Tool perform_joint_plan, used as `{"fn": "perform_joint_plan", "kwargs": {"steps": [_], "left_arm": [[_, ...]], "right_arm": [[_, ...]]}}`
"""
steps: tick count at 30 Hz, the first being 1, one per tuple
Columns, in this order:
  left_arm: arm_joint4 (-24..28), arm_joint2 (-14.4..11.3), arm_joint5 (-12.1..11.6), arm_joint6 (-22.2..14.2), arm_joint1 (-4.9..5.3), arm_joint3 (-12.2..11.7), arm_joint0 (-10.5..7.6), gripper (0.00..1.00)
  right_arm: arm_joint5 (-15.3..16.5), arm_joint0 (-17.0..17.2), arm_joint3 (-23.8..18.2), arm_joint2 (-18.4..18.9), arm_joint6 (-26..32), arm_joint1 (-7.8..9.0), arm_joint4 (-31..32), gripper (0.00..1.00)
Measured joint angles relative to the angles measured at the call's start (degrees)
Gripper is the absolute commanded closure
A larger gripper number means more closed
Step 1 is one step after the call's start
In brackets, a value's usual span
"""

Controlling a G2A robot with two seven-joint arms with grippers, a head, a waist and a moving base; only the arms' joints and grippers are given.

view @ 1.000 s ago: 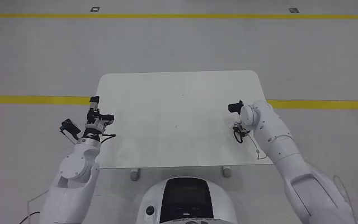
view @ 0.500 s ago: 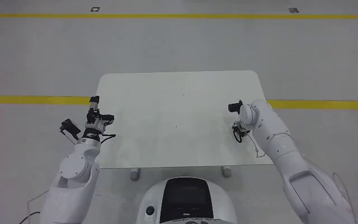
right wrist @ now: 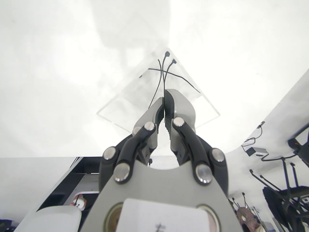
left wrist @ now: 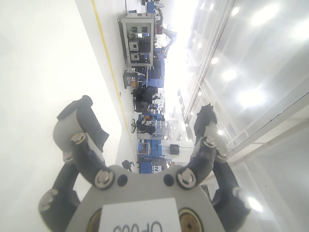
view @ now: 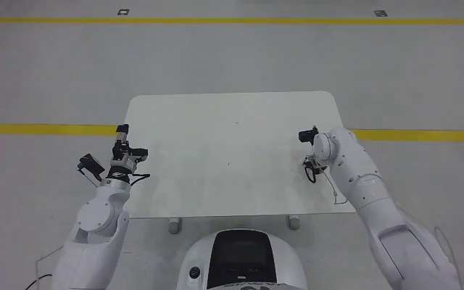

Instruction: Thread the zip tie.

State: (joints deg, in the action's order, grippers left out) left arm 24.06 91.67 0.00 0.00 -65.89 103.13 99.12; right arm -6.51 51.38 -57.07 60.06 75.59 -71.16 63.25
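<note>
Several thin black zip ties (right wrist: 163, 69) lie crossed on a clear square tray (right wrist: 207, 114) on the white table (view: 232, 152). My right gripper (right wrist: 164, 92) stands over the tray with its fingers pressed together, and one tie runs straight into the seam between the tips. From the top, the right gripper (view: 310, 165) sits low near the table's right edge, mostly hidden under its wrist. My left gripper (left wrist: 144, 105) is open and holds nothing. It hangs at the table's left edge (view: 122, 139), pointing out over the floor toward the room.
The white table top (view: 232, 116) between the arms is bare. A yellow floor line (view: 43, 129) runs behind the table. Cables and a small adapter (right wrist: 256, 150) lie on the floor beside the right arm.
The right wrist has shifted slightly to the right near the table's edge. The left arm has not moved.
</note>
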Motion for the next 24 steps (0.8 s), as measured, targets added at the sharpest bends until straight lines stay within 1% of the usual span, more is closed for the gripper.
{"fn": "perform_joint_plan", "kwargs": {"steps": [8, 11, 19, 24], "left_arm": [[0.0, 0.0, 0.0, 0.0, 0.00, 0.0, 0.00, 0.00], [0.0, 0.0, 0.0, 0.0, 0.00, 0.0, 0.00, 0.00], [0.0, 0.0, 0.0, 0.0, 0.00, 0.0, 0.00, 0.00], [0.0, 0.0, 0.0, 0.0, 0.00, 0.0, 0.00, 0.00]], "right_arm": [[1.0, 4.1, -7.7, 4.8, 2.4, 1.77, 0.3, 1.00], [1.3, 5.2, -9.7, 6.1, 3.0, 2.22, 0.4, 1.00], [2.9, 7.3, -13.5, 9.3, 3.4, 3.03, -1.7, 1.00], [5.3, 9.1, -15.5, 12.6, 2.1, 3.73, -5.0, 1.00]]}}
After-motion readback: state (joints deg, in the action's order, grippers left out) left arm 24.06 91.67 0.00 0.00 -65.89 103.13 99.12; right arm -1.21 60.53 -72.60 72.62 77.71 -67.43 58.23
